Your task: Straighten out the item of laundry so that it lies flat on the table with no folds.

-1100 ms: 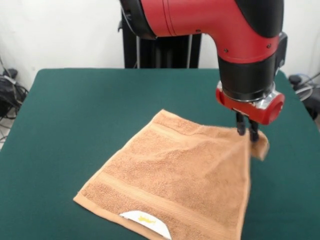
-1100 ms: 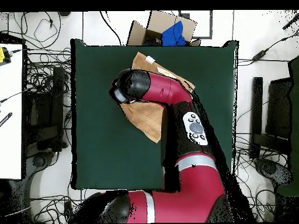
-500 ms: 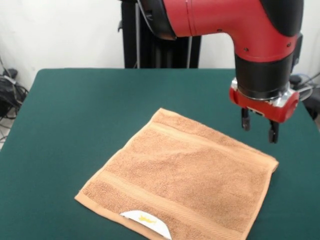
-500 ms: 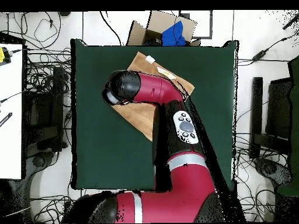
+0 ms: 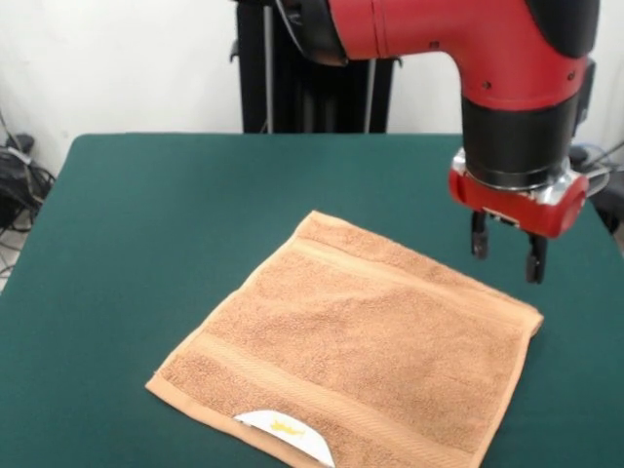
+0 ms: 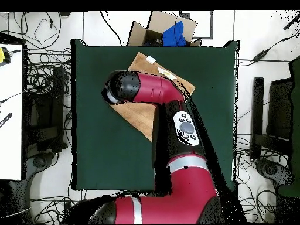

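The peach towel [image 5: 346, 366] lies spread flat on the green table [image 5: 146, 214]. The gripper [image 5: 507, 258] hangs above its corner, fingers spread and apparently empty.

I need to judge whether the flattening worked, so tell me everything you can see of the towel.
The towel is a peach-orange, roughly square terry cloth with woven border bands and hemmed edges. A small white tag sits at its near edge. It lies spread flat, set diagonally on the green table, with no fold showing. Nothing grips it: the tool hangs open above its right corner, apart from it.
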Available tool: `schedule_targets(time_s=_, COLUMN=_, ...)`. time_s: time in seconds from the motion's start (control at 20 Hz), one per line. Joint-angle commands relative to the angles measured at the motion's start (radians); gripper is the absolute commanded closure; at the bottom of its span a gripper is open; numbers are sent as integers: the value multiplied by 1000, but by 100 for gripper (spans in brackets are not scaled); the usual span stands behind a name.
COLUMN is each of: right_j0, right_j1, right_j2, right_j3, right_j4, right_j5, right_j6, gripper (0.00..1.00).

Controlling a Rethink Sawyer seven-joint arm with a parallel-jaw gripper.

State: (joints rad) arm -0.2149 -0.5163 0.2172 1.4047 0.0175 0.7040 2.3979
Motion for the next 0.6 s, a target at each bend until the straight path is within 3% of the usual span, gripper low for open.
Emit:
schedule_targets(time_s=0.05, right_j0=-86, right_j1=-33, right_j2=55, right_j3=86, right_j4=-161, right_j5=-141, right_j6=-218, gripper=0)
schedule_targets(time_s=0.3, right_j0=-209, right_j1=-100, right_j2=148, right_j3=160, right_j4=-271, right_j5=-158, right_j6=-377, gripper=0)
schedule_targets(time_s=0.6, right_j0=-437, right_j1=-177, right_j2=345, right_j3=320, right_j4=-369, right_j5=-144, right_j6=-589, gripper=0)
